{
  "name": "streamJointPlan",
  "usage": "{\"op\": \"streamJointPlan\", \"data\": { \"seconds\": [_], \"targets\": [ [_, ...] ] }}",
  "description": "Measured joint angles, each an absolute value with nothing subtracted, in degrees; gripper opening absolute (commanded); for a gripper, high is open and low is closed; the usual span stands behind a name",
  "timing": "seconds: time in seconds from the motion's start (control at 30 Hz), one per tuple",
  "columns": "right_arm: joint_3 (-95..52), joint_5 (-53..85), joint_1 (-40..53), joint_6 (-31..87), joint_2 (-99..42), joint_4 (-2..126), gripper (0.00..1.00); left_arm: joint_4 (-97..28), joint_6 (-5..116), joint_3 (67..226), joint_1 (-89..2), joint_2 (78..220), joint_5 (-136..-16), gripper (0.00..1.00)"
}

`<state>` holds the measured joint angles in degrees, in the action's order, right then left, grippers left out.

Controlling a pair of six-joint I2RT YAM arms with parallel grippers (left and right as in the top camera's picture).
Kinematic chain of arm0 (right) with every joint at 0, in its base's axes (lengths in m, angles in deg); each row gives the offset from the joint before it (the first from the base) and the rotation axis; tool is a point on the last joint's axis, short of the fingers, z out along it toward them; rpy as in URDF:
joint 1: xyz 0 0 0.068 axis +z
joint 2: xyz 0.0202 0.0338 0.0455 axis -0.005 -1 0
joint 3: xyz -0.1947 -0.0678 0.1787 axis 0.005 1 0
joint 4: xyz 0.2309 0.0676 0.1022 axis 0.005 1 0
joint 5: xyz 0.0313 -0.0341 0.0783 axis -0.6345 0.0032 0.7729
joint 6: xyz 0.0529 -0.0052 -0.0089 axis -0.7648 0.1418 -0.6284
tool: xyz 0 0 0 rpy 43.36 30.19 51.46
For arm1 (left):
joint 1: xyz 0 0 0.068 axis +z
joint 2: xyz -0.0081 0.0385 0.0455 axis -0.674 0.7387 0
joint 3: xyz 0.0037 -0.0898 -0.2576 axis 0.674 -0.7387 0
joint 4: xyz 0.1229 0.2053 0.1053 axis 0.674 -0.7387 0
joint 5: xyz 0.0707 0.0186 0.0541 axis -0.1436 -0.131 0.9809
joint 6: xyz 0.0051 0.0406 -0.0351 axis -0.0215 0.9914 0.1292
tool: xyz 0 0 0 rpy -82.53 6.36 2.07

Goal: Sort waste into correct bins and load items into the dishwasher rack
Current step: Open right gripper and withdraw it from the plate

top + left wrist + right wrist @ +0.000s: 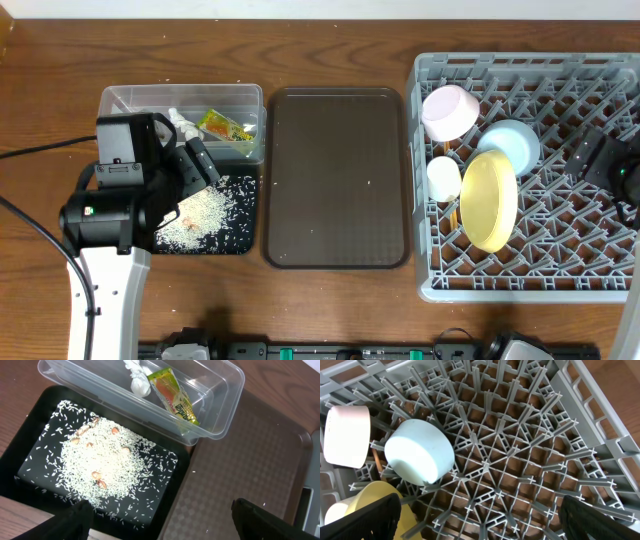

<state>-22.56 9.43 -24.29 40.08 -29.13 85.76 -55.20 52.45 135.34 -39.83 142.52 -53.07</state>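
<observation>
Two dark fingertips (75, 520) of my left pincer (170, 527) poke in at the bottom of my left wrist view. They are spread wide apart and hold nothing. Just past them, and a bit to the left of the gap, lies the black tray (30, 455). A heap of white rice (107, 465) sits in the middle of it. More grains are scattered all around the heap, and a few little tan bits (100, 480) lie mixed in. At the tray's far edge, just beside it, is the clear tub (220, 405). The snack wrapper (175, 397) and the white paper scrap (137, 380) lie inside it, close together. The big brown tray (240, 460) lies flat on the desk (330, 310), to the right of both bins. My right pincer (480, 527) is open wide too, with nothing in it. It hangs over the right part of the grey rack (520, 435), above bare pegs. The dishes are all off to its left. The blue bowl (420, 455) is the nearest one, and the white bowl (347, 435) leans just beyond it. The yellow plate (375, 500) stands on its edge below them. The white cup (444, 178) sits just beside the plate.
</observation>
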Motion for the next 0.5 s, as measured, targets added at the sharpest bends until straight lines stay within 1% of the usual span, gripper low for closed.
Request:
{"op": "streamJointPlan", "data": {
  "seconds": [0.5],
  "targets": [
    [-22.56, 9.4, -24.29, 40.11, -28.43, 85.76, 0.99, -55.2, 52.45, 135.34, -39.83, 142.52, -53.07, 0.91]
  ]
}}
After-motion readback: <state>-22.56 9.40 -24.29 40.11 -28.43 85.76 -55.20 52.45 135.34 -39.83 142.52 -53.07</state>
